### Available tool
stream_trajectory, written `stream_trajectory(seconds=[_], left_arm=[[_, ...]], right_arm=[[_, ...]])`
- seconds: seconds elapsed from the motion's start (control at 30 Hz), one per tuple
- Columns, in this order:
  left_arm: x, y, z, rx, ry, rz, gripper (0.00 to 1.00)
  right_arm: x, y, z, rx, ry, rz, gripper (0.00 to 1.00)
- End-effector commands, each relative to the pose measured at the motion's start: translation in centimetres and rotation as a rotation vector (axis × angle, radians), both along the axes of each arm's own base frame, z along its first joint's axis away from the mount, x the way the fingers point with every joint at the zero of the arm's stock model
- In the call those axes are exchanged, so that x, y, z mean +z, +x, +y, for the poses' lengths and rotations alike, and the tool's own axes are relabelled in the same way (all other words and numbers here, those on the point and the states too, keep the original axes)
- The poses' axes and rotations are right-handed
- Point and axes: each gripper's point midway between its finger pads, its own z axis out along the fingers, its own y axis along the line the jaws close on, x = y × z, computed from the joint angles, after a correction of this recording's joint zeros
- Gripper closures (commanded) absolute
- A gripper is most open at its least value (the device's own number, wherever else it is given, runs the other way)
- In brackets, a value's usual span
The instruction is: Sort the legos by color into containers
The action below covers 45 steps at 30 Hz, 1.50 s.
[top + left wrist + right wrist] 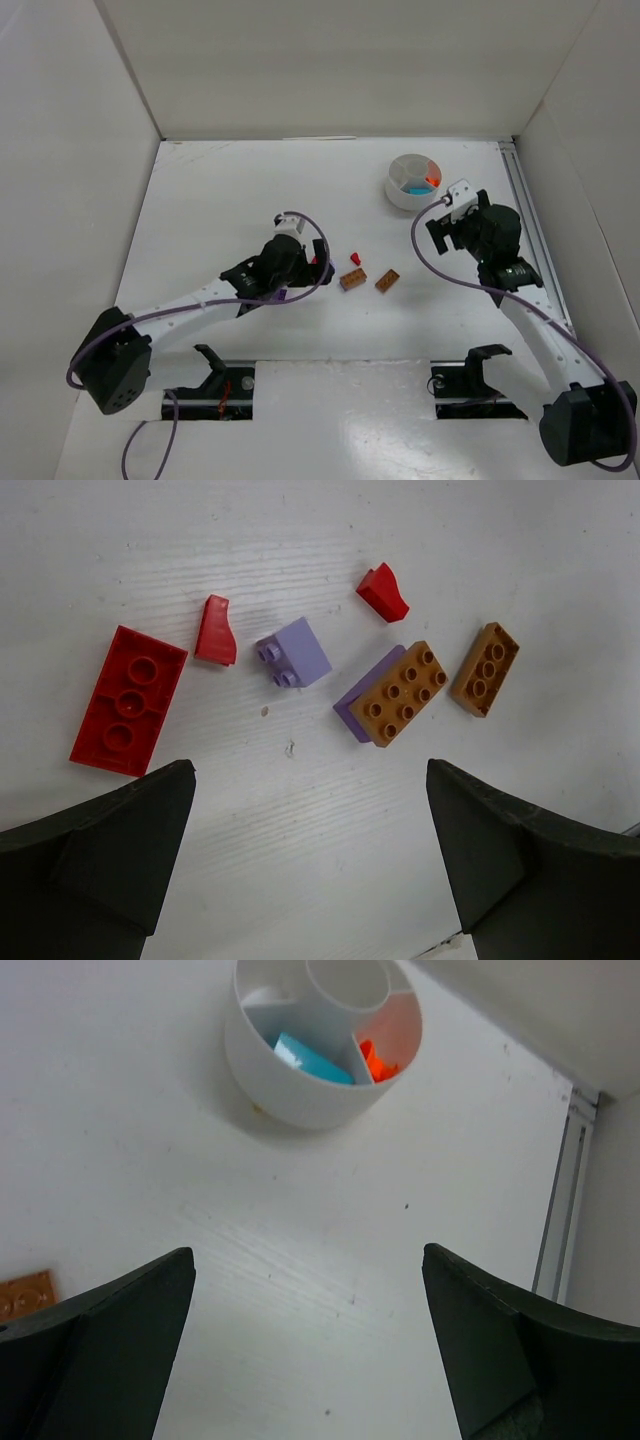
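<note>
**Just ahead of the left jaws, loose bricks; the tub faces the right pair**

Spread wide and holding nothing, the left gripper (308, 780) hangs over the white table (300, 880). A scatter of legos lies beyond its fingertips. Straight ahead, on the line between the two jaws, sits a small purple brick (292, 652). Toward the left jaw lies a flat red plate (128, 700), and just beside its far corner is a red sloped piece (215, 630). Toward the right jaw, an orange-brown brick (405, 692) sits stacked on a purple plate (352, 708), whose edge shows along one side. Just beside that stack, farther to the right, lies a narrower brown brick (485, 668). Beyond the stack is a second small red piece (383, 592). Only bare table separates the jaws from these pieces.

The right gripper (305, 1255) is likewise released, its jaws apart and empty. Ahead of it and a little to the left stands the round white tub (290, 1095). A teal piece (310, 1060) lies in one wedge compartment and an orange piece (375, 1060) in the next, with a divider between them. Off past the right jaw, a metal rail (558, 1210) runs along the table's edge. In the view from above, the tub is near the right gripper and well apart from the left gripper.
</note>
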Motion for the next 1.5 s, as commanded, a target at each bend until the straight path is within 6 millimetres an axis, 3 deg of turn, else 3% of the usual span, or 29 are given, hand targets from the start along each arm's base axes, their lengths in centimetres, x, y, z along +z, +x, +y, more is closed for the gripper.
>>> stream_trajectory(seconds=[0.0, 0.07, 0.27, 0.43, 0.47, 0.53, 0.57, 0.67, 0.9, 1.03, 1.1, 1.13, 1.23, 1.37, 1.4, 1.47], left_arm=[[1.9, 1.9, -1.2, 0.075, -0.002, -0.035, 0.00], [1.6, 2.2, -1.8, 0.092, 0.005, -0.018, 0.00], [0.1, 3.5, -3.3, 0.120, 0.050, 0.035, 0.05], [-1.2, 4.2, -4.7, 0.124, 0.091, 0.087, 0.22], [-2.3, 4.2, -4.4, 0.139, 0.126, 0.113, 0.24], [-2.4, 4.7, -4.7, 0.157, 0.137, 0.119, 0.35], [-3.4, 4.6, -4.4, 0.171, 0.160, 0.138, 0.45], [-3.3, 5.0, -4.3, 0.203, 0.176, 0.151, 0.48], [-5.2, 5.3, -3.9, 0.240, 0.224, 0.178, 0.48], [-5.9, 5.6, -4.5, 0.226, 0.232, 0.187, 0.63], [-5.6, 5.6, -4.8, 0.220, 0.221, 0.188, 0.70], [-5.6, 5.6, -4.8, 0.220, 0.221, 0.188, 0.79], [-4.1, 5.7, -5.0, 0.197, 0.199, 0.161, 0.88], [0.0, 7.2, -5.9, 0.160, 0.167, 0.052, 0.89], [2.4, 8.3, -7.0, 0.148, 0.123, -0.002, 0.89], [4.4, 9.7, -8.0, 0.109, 0.137, -0.074, 0.89]], right_arm=[[-2.9, -2.6, -1.6, -0.081, -0.016, 0.148, 0.00], [-3.8, -3.5, -2.6, -0.123, -0.044, 0.196, 0.00], [-3.2, -4.8, -4.9, -0.224, -0.101, 0.214, 0.00], [-3.3, -5.2, -5.8, -0.260, -0.116, 0.224, 0.00], [-3.2, -5.3, -5.8, -0.260, -0.117, 0.227, 0.00], [-3.3, -5.5, -6.2, -0.281, -0.129, 0.234, 0.00], [-3.0, -5.5, -6.5, -0.295, -0.136, 0.232, 0.00], [-3.2, -5.5, -6.7, -0.303, -0.137, 0.242, 0.00], [-3.2, -4.9, -6.5, -0.296, -0.130, 0.232, 0.00], [-3.2, -4.9, -6.7, -0.305, -0.129, 0.233, 0.00], [-3.2, -4.9, -6.7, -0.305, -0.129, 0.233, 0.00], [-3.2, -4.9, -6.7, -0.305, -0.129, 0.233, 0.00], [-3.4, -5.1, -6.8, -0.305, -0.129, 0.233, 0.00], [-3.1, -5.4, -7.2, -0.325, -0.135, 0.218, 0.00], [-2.6, -5.3, -7.2, -0.326, -0.129, 0.196, 0.00], [-2.7, -5.5, -7.7, -0.363, -0.132, 0.194, 0.00]])
